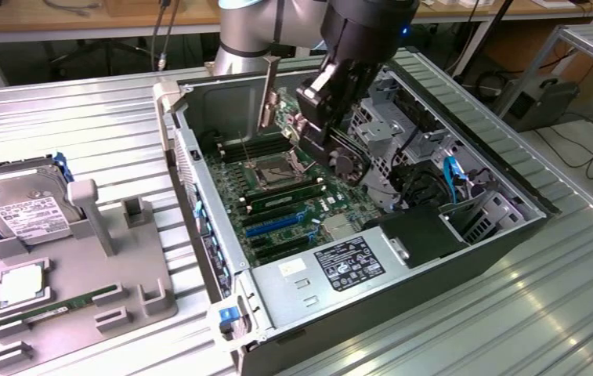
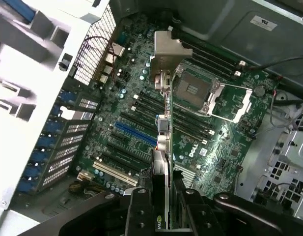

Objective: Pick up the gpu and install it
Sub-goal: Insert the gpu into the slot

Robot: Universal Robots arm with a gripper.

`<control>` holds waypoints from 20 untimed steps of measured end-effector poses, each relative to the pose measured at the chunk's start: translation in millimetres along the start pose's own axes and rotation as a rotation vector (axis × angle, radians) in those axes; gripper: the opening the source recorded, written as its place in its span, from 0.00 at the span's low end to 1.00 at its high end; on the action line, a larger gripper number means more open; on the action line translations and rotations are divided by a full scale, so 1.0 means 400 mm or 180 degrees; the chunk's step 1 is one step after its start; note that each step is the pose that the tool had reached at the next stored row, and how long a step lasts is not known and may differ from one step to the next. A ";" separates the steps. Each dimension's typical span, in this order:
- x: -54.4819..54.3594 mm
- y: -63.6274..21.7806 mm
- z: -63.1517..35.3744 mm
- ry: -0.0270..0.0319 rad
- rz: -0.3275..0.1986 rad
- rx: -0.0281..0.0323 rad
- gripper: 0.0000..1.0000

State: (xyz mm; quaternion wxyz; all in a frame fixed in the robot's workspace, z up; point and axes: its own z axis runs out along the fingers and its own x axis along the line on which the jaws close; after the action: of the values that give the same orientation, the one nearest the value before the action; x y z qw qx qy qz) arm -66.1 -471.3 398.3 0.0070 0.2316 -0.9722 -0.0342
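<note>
Exterior cam sits high, tilted down at mid range: we get the whole open case (image 1: 186, 149) on the ribbed surface (image 1: 77, 117), with the arm at the far side. Wrist cam is close in, looking down along the end effector (image 2: 163, 206) and the edge-on gpu (image 2: 163, 140) it clamps, into the case interior. Both views share the motherboard (image 1: 275, 211), CPU socket (image 1: 273, 174) and blue slot (image 1: 275, 225); we see them rotated between the two.
</note>
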 end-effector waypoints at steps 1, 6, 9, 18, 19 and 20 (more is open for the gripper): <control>0.000 0.000 0.001 0.0001 -0.0053 0.0001 0.26; 0.000 0.000 0.005 0.0009 -0.0443 0.0010 0.26; 0.000 -0.001 0.009 0.0016 -0.0731 0.0016 0.26; 0.000 -0.001 0.016 0.0036 -0.1405 0.0018 0.26; 0.000 -0.001 0.016 0.0036 -0.1473 0.0013 0.26; 0.000 -0.001 0.017 0.0035 -0.1528 0.0007 0.26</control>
State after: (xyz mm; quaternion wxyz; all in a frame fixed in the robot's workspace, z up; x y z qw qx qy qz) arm -66.2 -471.3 391.6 0.0037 0.4563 -0.8892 -0.0326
